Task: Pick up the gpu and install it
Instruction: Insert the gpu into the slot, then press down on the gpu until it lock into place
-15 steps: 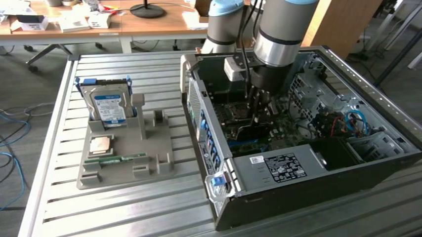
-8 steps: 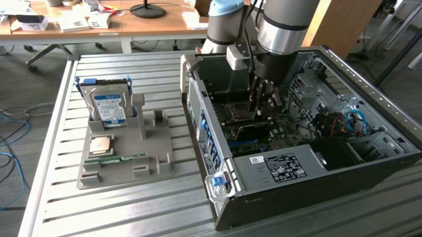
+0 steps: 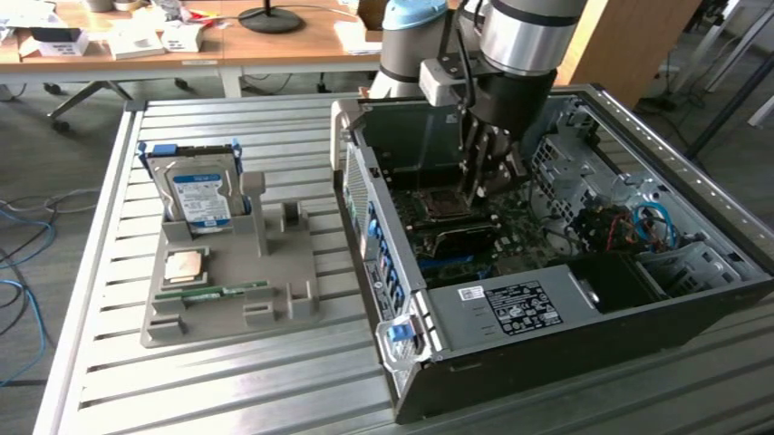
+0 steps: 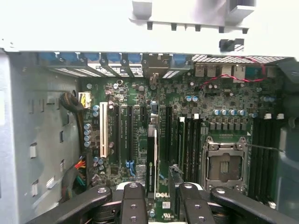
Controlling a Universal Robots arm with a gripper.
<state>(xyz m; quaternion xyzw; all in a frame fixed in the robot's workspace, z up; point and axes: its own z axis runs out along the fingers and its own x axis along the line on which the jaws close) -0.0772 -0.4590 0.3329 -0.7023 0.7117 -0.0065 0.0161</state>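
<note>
Fingers [image 4: 133,205] part open above the gpu [image 4: 153,161], edge-on in its motherboard [image 4: 187,121] slot, seemingly seated; misalignment could jam a finger against its edge.

Work surface: a slatted grey metal table [image 3: 217,362], its ribs running from 9 to 3 o'clock across the exterior view.
Floor: grey, seen at 9 o'clock beside the table, with blue cables [image 3: 22,245] looping over it.
Desk: a wooden desk [image 3: 242,41] at 11 to 12 o'clock behind the table, on grey metal legs.
On the desk: white boxes and papers [image 3: 133,41] toward 11 o'clock, and a round black lamp base [image 3: 270,18] near 12 o'clock.
Partition: a tan wooden panel [image 3: 629,41] standing at 1 o'clock.
Far corner: thin metal legs or frames [image 3: 738,54] at 2 o'clock over grey floor.
Light: even, soft, with no hard shadows.
</note>
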